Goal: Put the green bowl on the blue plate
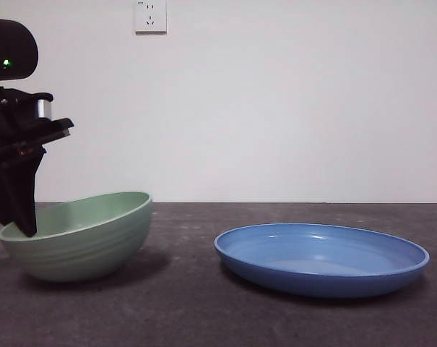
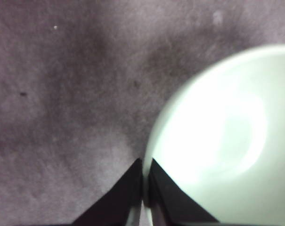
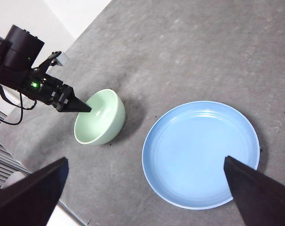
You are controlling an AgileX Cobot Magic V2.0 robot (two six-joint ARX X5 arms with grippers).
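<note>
L gripper (image 1: 19, 224) pinching rim of tilted pale mint-green ridged bowl (image 1: 84, 238) | glossy blue round plate (image 1: 323, 256) apart, bare | R gripper (image 3: 147, 197) spread, waiting | advice: lift level, clear plate rim, centre before release.

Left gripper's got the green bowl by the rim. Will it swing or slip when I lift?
Likely to tip: the green bowl already sits tilted, pinched at one edge by the left gripper, so its weight hangs off-centre. It looks rigid and probably light. Its smooth, thin rim may slide between the jaws, so lift slowly.
</note>
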